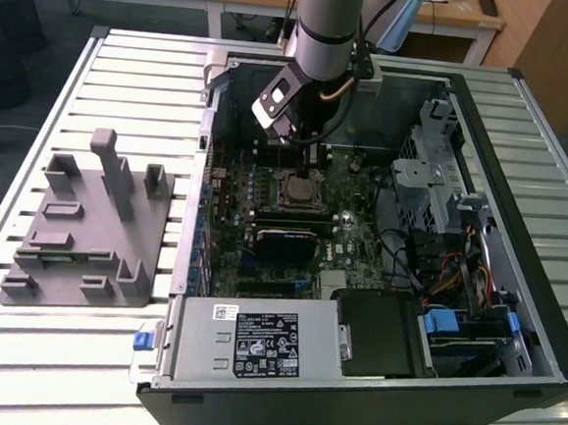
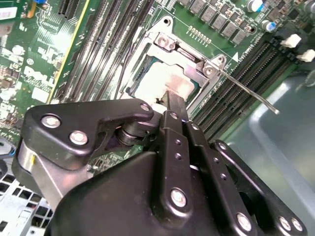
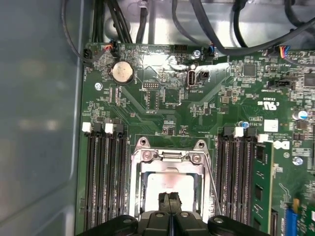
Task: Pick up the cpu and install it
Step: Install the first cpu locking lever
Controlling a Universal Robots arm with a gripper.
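Observation:
The cpu [image 3: 170, 183], a pale silver square, lies flat inside the black motherboard socket with its metal frame [image 3: 167, 156]; it also shows in the second wrist view [image 2: 160, 77]. My gripper [image 3: 170, 200] hangs just above the cpu's top plate. Its two fingers are pressed together with nothing between them, and whether the tips touch the plate I cannot tell. In the second wrist view the gripper [image 2: 173, 100] points down at the cpu's edge. In the exterior view the gripper [image 1: 313, 158] is inside the open computer case, over the socket [image 1: 296, 189].
A thin socket lever [image 2: 246, 88] sticks out beside the frame. Memory slots [image 3: 103, 182] flank the socket on both sides. Cables [image 3: 216, 39] run along the case wall. A grey holder tray with upright pegs [image 1: 86, 226] sits on the slatted table at the exterior view's left.

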